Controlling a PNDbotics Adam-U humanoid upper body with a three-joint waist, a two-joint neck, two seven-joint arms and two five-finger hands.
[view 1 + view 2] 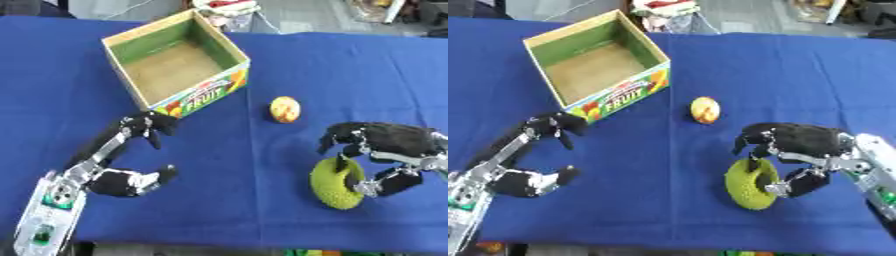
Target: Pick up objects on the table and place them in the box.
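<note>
An open cardboard fruit box (pixel 203 94) stands at the upper left of the blue table, and nothing shows inside it. A small yellow-red fruit (pixel 285 109) lies on the cloth to the box's right. A bumpy yellow-green fruit (pixel 336 185) sits at the lower right. My right hand (pixel 385 145) is over it, fingers and thumb curled round its top and right side. My left hand (pixel 122 165) hovers at the lower left, just below the box's near corner, fingers spread and holding nothing.
The blue cloth (pixel 245 210) covers the whole table, with bare room in the middle and along the front edge. Coloured clutter (pixel 226 7) lies beyond the far edge, behind the box.
</note>
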